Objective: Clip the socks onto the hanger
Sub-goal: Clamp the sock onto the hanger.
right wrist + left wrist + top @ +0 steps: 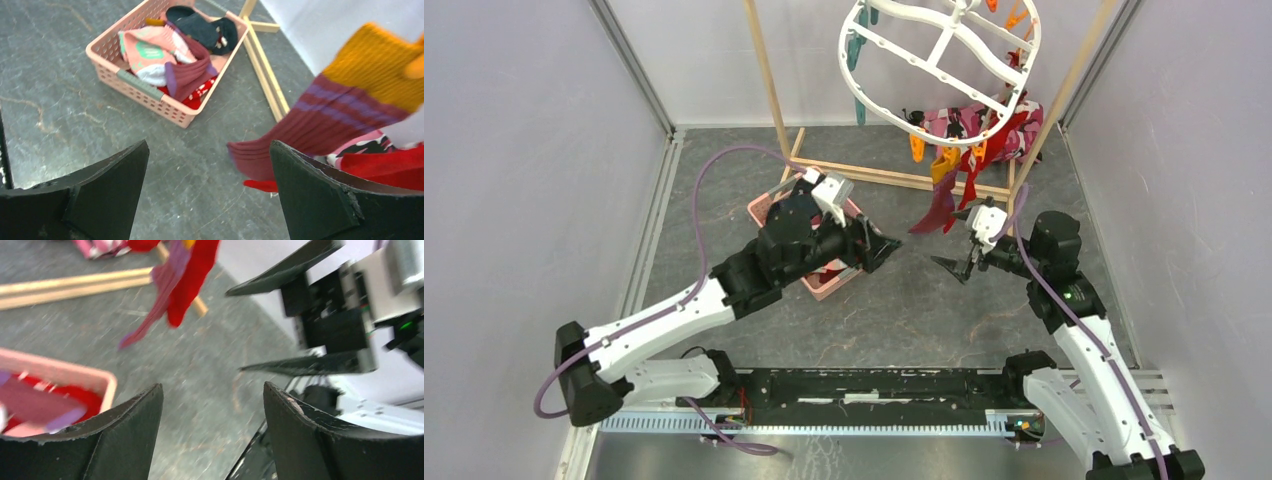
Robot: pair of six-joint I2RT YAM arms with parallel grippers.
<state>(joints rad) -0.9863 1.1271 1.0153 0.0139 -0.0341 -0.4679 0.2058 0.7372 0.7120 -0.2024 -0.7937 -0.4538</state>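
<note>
Grey tabletop (904, 310), white walls | large white oval plastic hanger (944, 60) hung on light wooden pole rack (767, 80) so small red and maroon fabric socks (972, 172) dangle free from its near rim | more socks in pink plastic basket (131, 84) left of hanger | left gripper (212, 395): jaws wide, empty | right gripper (210, 150) below hanger: jaws wide, seemingly clear of socks

Socks (165, 55) in pink basket (112, 75)

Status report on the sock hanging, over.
Left gripper open, empty. Right gripper open, empty. Maroon sock hanging from hanger. More socks in pink basket.
</note>
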